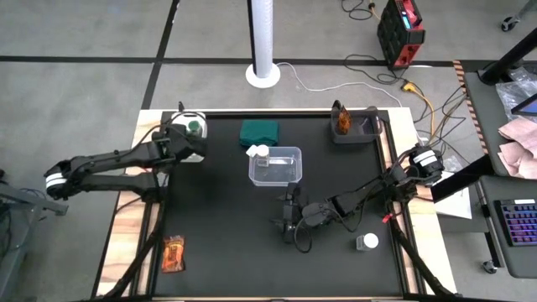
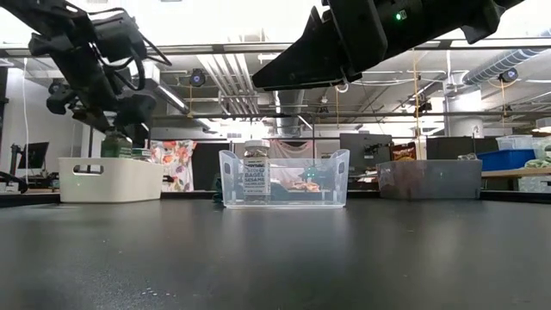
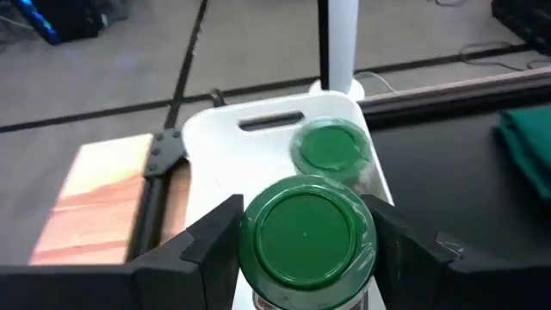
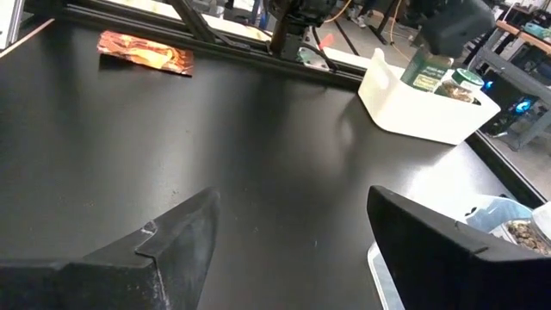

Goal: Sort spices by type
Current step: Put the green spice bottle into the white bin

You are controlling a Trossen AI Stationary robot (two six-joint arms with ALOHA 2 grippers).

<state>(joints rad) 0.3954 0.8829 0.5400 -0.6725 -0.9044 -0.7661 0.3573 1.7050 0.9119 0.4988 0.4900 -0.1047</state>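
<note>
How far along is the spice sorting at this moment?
Roughly halfway. Done: one green-lidded jar sits in the white bin, a white-lidded jar is in the clear bin, and an orange packet stands in the grey tray. In hand: the left gripper holds a second green-lidded jar over the white bin. Left: a packet and a white-lidded jar on the table; the right gripper is open and empty.

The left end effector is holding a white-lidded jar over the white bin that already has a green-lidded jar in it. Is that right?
Not quite. The jar held by the left end effector has a green lid, not a white one, as the left wrist view shows. The rest holds: it is over the white bin, which already has a green-lidded jar in it.
</note>
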